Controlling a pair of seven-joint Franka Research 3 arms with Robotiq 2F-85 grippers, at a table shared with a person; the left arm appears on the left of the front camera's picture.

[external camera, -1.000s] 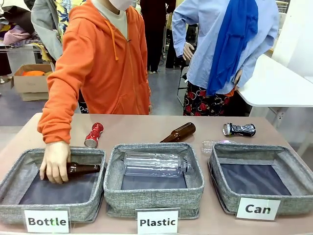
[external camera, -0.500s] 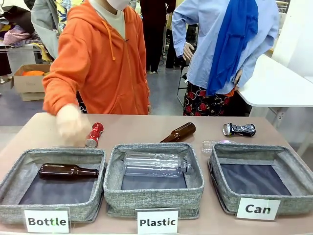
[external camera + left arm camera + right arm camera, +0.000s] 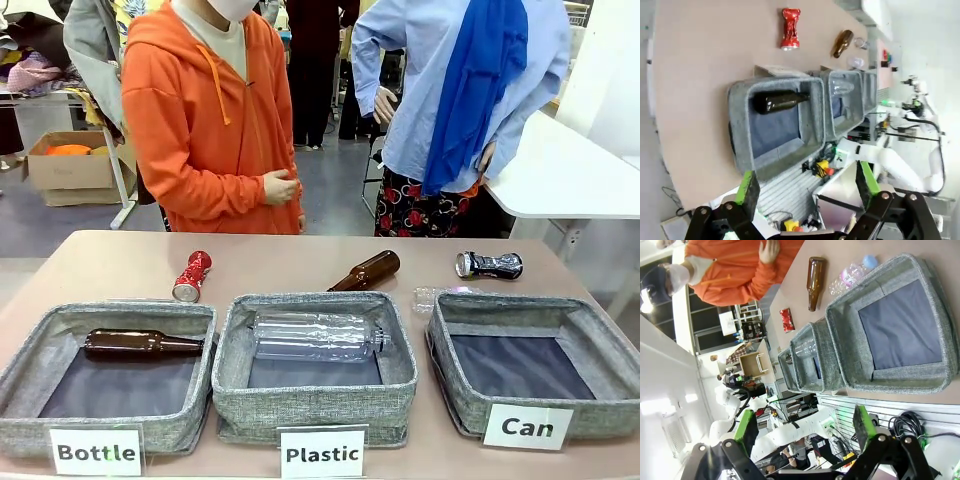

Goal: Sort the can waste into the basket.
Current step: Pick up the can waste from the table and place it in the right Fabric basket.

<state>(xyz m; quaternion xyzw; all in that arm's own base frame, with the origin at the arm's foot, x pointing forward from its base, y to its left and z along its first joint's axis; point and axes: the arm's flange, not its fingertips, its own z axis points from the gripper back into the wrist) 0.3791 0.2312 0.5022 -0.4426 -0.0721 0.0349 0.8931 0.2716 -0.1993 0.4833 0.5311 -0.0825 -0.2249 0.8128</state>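
Observation:
A red crushed can (image 3: 191,276) lies on the table behind the "Bottle" bin. A black-and-silver crushed can (image 3: 489,265) lies at the far right, behind the grey "Can" basket (image 3: 600,418), which holds nothing. In the left wrist view my left gripper (image 3: 807,182) stands open over the table's near edge, with the red can (image 3: 790,28) far ahead. In the right wrist view my right gripper (image 3: 804,425) is open too, with the basket (image 3: 900,382) in front of it and the red can (image 3: 787,320) farther off.
A brown bottle (image 3: 143,344) lies in the "Bottle" bin (image 3: 30,430), and a clear plastic bottle (image 3: 318,336) in the "Plastic" bin (image 3: 315,405). Another brown bottle (image 3: 366,271) and a small clear bottle (image 3: 435,296) lie on the table. A person in an orange hoodie (image 3: 210,130) stands at the far side.
The person's hand let go of the brown bottle in the "Bottle" bin and drew back to the body. The cans have not moved.

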